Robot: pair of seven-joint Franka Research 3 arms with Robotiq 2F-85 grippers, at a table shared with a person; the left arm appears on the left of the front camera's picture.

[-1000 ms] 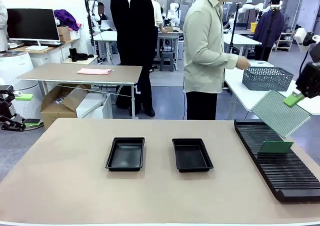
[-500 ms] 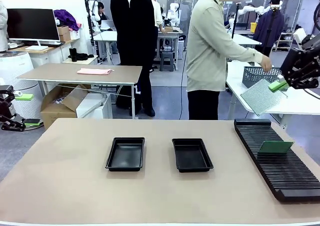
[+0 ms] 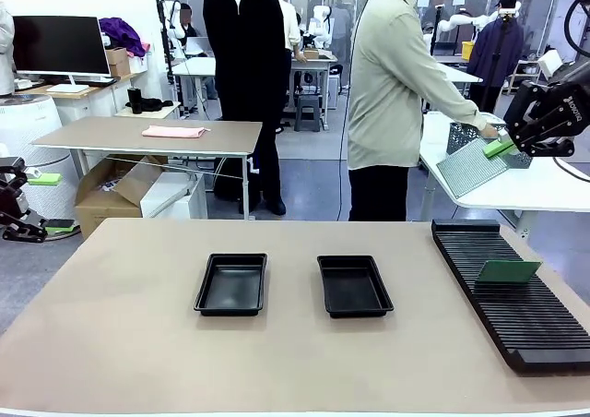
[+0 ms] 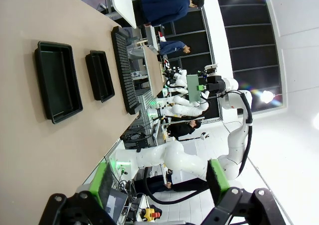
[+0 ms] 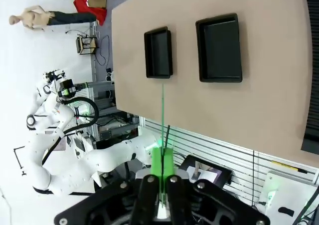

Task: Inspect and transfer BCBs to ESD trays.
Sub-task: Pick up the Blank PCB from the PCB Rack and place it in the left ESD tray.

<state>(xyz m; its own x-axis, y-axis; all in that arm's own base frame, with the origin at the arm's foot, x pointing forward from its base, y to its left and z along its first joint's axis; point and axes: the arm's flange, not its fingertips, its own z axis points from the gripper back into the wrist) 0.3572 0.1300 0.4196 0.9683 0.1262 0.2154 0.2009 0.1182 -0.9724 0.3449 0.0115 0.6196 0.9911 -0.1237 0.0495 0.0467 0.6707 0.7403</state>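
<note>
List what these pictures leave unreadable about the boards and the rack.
- Held board: print too small in front view, edge-on in right wrist view.
- Person's hand: front view cannot settle whether it touches that board.
- Rack: right side cut by front view's edge.
- Racked board: bottom hidden in rack slots, front view.

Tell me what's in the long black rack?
One thin green rectangular circuit board sits in the long black ribbed plastic rack. Its bottom edge is hidden between the ribs.
</note>
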